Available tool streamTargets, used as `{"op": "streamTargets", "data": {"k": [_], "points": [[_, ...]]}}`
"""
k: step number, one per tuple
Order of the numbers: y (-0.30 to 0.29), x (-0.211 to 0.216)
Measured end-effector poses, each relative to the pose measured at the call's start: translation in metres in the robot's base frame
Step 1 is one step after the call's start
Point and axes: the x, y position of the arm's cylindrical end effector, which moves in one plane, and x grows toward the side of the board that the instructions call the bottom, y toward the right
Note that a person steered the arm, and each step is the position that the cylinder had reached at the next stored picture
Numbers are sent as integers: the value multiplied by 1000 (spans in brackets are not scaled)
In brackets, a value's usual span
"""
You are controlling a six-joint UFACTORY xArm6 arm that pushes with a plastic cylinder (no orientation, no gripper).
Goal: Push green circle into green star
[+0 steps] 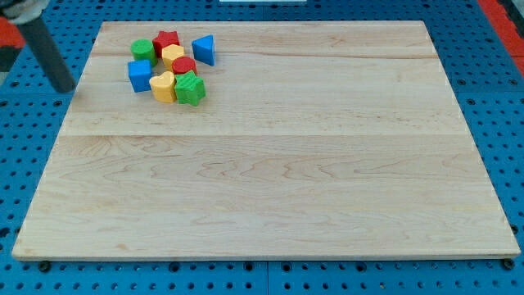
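Observation:
The green circle (142, 50) sits at the upper left of the wooden board, at the left end of a tight cluster of blocks. The green star (191, 88) lies at the cluster's lower right. Between them are a red star (166, 40), a yellow block (172, 56), a red block (183, 66), a yellow heart (164, 86) and a blue cube (140, 75). A blue triangle (204, 50) stands at the cluster's right. My tip (64, 87) is off the board's left edge, well left of the blue cube and touching no block.
The wooden board (270, 164) lies on a blue pegboard table (24, 131). The dark rod slants down from the view's top left corner.

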Motion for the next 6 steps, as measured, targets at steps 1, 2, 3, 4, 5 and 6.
{"op": "streamTargets", "data": {"k": [1, 2, 3, 4, 5, 6], "points": [[29, -52], [53, -71], [70, -72], [121, -57], [140, -37], [168, -13]]}}
